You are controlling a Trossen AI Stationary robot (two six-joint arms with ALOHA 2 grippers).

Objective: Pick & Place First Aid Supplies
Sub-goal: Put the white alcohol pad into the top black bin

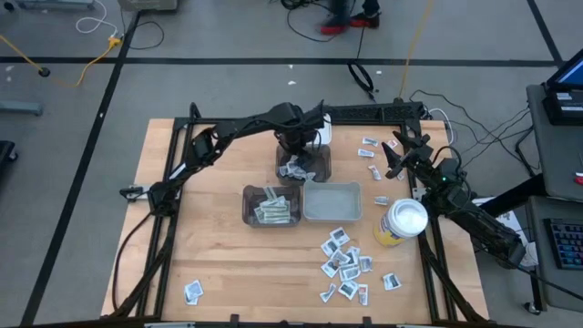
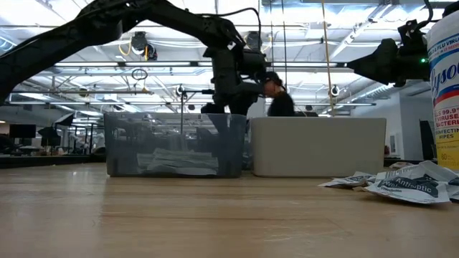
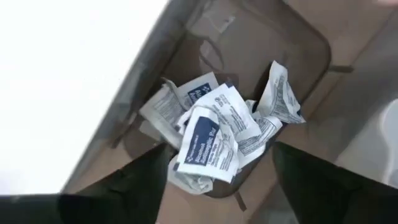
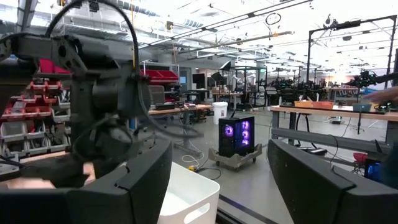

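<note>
Sachets (image 3: 214, 134) lie heaped in the dark bin (image 1: 304, 164); our left gripper (image 1: 299, 144) hangs just above that bin with fingers (image 3: 323, 180) spread, nothing held, so we judge a drop just finished; next we must lift clear and fetch from the loose packets (image 1: 346, 264) well away from the bin; right gripper (image 1: 398, 155) waits off to the bin's side, open

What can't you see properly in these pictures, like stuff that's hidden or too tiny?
- High view: the far bin is partly covered by the left gripper above it.
- High view: print on the scattered packets is too small to read.
- Low view: the yellow canister is cut off by the picture's edge.
- Left wrist view: lower sachets are hidden under the top ones.
</note>
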